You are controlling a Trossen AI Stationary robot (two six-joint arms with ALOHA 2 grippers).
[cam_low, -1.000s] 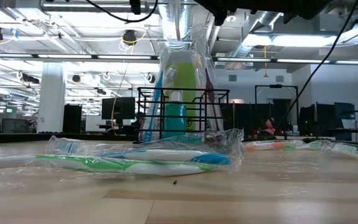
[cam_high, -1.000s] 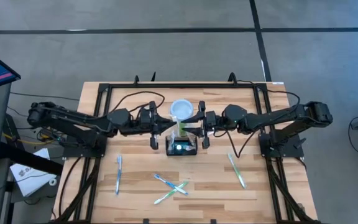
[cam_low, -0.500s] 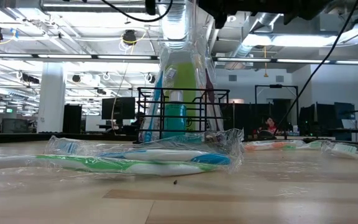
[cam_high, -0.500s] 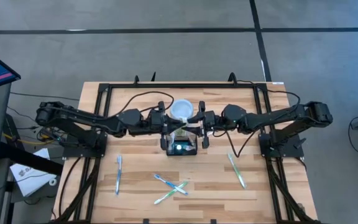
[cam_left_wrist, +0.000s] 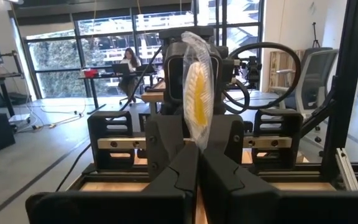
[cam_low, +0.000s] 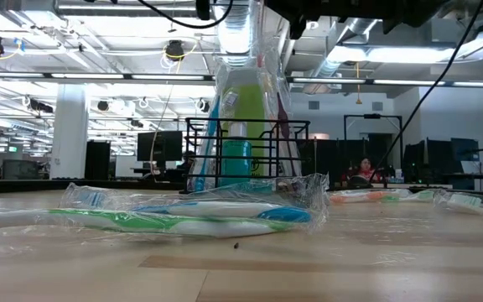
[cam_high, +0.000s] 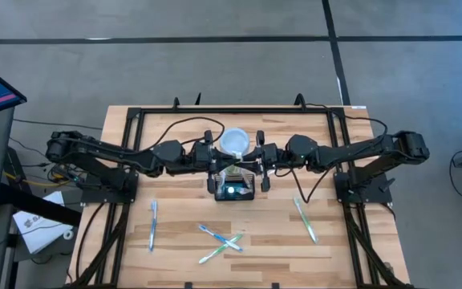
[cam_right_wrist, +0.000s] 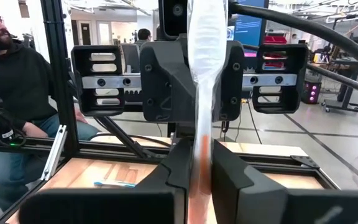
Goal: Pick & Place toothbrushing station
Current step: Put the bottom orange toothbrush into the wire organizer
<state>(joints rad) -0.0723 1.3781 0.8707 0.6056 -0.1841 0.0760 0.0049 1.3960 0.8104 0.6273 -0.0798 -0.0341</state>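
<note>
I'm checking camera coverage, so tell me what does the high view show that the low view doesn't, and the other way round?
Only the high view shows both arms meeting over the black wire caddy, the left gripper, the right gripper, and a lone toothbrush at the table's left. Only the low view shows the office room behind. Both show the caddy and the wrapped toothbrushes crossed in front of it.

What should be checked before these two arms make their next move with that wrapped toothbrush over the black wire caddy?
1. left gripper clamped on the wrapped toothbrush: ok.
2. right gripper closed on the wrapper too: ok.
3. black wire caddy under both grippers: ok.
4. Caddy standing upright: ok.
5. Free compartment in the caddy: cannot tell.
6. loose toothbrushes lying away from the arms: ok.
</note>
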